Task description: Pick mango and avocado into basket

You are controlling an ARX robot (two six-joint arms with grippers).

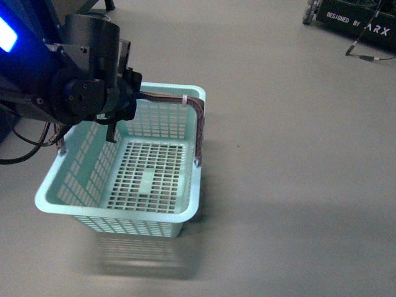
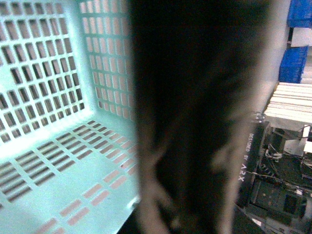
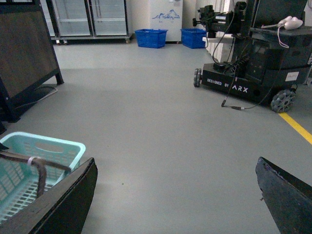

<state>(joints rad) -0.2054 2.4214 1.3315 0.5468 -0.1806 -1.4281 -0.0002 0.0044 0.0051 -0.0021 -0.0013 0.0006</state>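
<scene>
Holds basket (image 1: 111, 212) by handles (image 1: 197, 120) in left gripper (image 1: 127, 99), clamped tight; hangs just below, empty. Right gripper (image 3: 176, 165) spread wide, nothing in it, off to basket's right. No mango, no avocado in sight.

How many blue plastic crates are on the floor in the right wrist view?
2. One blue plastic crate stands by the far wall; the second crate is beside it, next to the black wheeled machine, which may hide others.
</scene>
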